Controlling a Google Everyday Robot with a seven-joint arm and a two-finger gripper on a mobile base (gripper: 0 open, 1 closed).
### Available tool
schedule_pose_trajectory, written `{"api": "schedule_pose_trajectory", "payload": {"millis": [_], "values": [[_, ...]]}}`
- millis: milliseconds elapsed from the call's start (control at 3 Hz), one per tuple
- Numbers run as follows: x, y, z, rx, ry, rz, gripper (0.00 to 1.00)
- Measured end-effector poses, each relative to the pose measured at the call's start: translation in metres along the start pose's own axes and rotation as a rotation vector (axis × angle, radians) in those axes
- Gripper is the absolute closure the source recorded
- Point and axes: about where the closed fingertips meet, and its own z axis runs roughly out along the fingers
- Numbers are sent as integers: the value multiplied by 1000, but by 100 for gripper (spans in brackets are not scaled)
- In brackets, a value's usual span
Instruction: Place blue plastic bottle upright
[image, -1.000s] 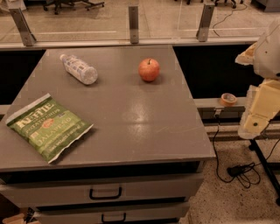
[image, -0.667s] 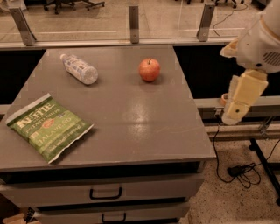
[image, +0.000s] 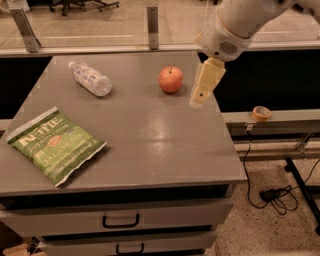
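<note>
The blue plastic bottle (image: 90, 78) lies on its side at the far left of the grey table (image: 150, 145), with its white cap pointing to the far left corner. My gripper (image: 198, 101) hangs from the white arm above the table's right side, just right of a red apple (image: 171, 79). It points down and to the left. It is well apart from the bottle and holds nothing that I can see.
A green chip bag (image: 55, 145) lies flat at the table's front left. A roll of tape (image: 261, 113) sits on a rail to the right of the table. Drawers (image: 121, 220) are below the tabletop. Cables lie on the floor at the right.
The arm has swung left, from beyond the table's right edge to over the table beside the apple. The bottle, apple and chip bag have not moved.
</note>
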Motion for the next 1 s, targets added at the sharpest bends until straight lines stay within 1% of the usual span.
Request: {"api": "schedule_pose_trajectory", "payload": {"millis": [333, 667, 1000], "values": [[-87, -6, 46, -22, -82, -29, 0], [-90, -9, 51, -21, -89, -16, 0], [-121, -29, 78, -9, -149, 4, 0]]}}
